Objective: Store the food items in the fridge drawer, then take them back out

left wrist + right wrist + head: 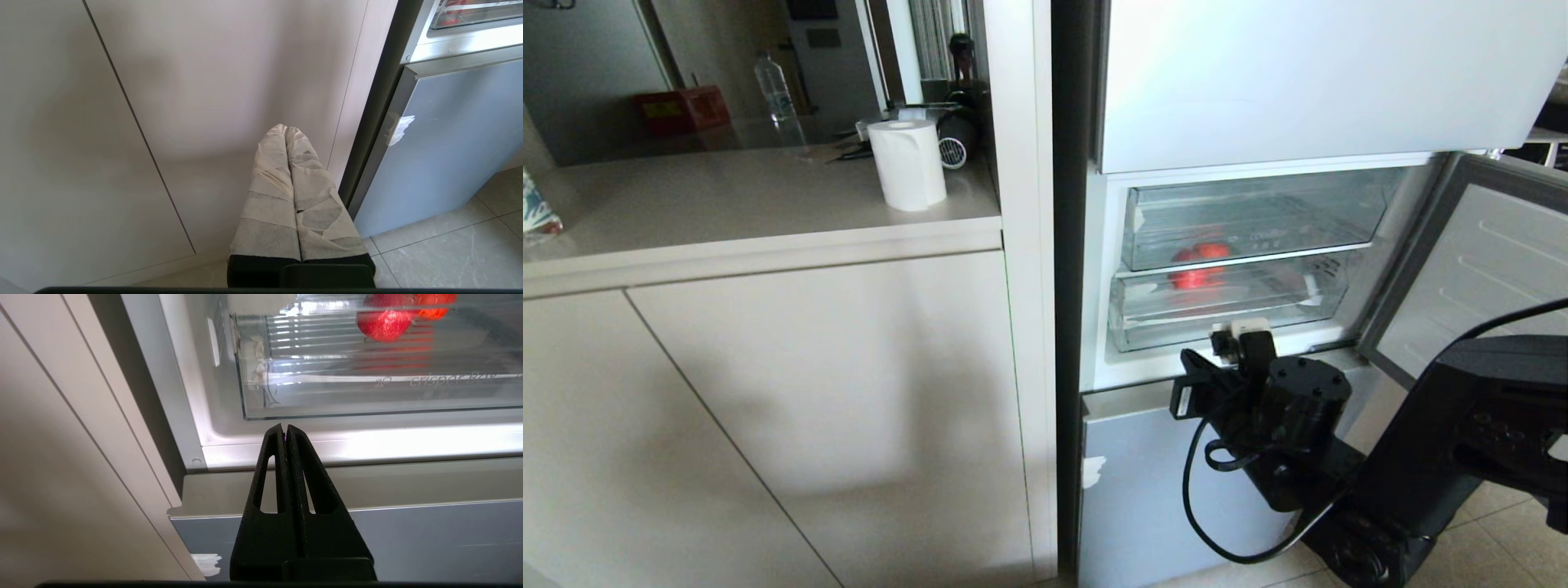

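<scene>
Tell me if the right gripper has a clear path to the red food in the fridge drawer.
Probably not yet. The red food sits behind the fridge drawer's clear front wall, and the drawer looks pushed in. The right gripper, shut and empty, hangs just outside that front.

Clear glossy plastic on the fridge drawer (1225,306), ribbed along its floor. Glossy pale blue-grey door panel (1152,490) just below that drawer — smooth. Matt black plastic right claw (284,430); left claw (286,130) wrapped in rough papery tape.
</scene>
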`<state>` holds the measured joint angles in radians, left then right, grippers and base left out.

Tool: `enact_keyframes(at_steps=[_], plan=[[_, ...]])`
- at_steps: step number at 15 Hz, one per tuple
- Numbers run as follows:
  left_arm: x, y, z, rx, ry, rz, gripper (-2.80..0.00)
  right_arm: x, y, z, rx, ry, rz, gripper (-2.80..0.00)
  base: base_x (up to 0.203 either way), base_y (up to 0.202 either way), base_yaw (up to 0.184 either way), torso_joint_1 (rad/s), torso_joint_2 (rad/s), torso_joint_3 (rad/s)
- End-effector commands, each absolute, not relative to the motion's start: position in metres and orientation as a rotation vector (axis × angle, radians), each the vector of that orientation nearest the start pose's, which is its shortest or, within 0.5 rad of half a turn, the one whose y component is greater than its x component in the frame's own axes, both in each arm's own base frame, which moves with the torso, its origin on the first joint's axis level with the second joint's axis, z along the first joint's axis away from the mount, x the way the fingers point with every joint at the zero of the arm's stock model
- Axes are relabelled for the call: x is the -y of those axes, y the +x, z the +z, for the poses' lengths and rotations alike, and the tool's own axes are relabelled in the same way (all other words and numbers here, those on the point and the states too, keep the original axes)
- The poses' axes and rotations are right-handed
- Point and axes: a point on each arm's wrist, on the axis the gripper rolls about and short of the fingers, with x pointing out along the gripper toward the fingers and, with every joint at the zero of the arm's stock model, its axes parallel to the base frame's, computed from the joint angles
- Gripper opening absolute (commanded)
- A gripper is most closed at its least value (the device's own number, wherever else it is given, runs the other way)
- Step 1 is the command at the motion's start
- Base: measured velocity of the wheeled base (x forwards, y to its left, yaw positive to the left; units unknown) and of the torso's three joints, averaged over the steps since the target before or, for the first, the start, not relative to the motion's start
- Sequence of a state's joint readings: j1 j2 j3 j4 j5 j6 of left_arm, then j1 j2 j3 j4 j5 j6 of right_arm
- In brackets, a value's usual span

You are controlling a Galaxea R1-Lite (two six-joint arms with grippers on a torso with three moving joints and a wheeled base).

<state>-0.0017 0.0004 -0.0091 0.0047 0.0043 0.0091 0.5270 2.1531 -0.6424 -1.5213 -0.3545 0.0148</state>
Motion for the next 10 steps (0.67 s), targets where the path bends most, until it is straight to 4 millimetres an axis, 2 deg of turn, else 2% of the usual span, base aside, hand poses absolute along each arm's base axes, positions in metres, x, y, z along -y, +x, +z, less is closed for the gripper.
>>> enact_keyframes(at_steps=[1,6,8,9,10], plan=[[0.000,-0.024,0.078,0.005,0.009,0.003,-2.80,-0.173,0.314,0.069,-0.011,0.003,0.167,-2.80,0.000,0.000,0.000,0.000,0.00,0.000],[0.000,-0.024,0.078,0.005,0.010,0.003,-2.80,-0.163,0.323,0.064,-0.013,-0.062,0.132,-2.80,0.000,0.000,0.000,0.000,0.00,0.000],[0.000,-0.024,0.078,0.005,0.009,0.003,-2.80,-0.166,0.328,0.070,0.012,0.007,0.133,-2.80,0.000,0.000,0.000,0.000,0.00,0.000],[0.000,-0.024,0.078,0.005,0.009,0.003,-2.80,-0.167,0.327,0.071,0.013,0.012,0.136,0.00,0.000,0.000,0.000,0.000,0.00,0.000],[0.000,-0.024,0.078,0.005,0.009,0.003,-2.80,-0.166,0.328,0.069,0.013,-0.006,0.133,0.00,0.000,0.000,0.000,0.000,0.00,0.000]])
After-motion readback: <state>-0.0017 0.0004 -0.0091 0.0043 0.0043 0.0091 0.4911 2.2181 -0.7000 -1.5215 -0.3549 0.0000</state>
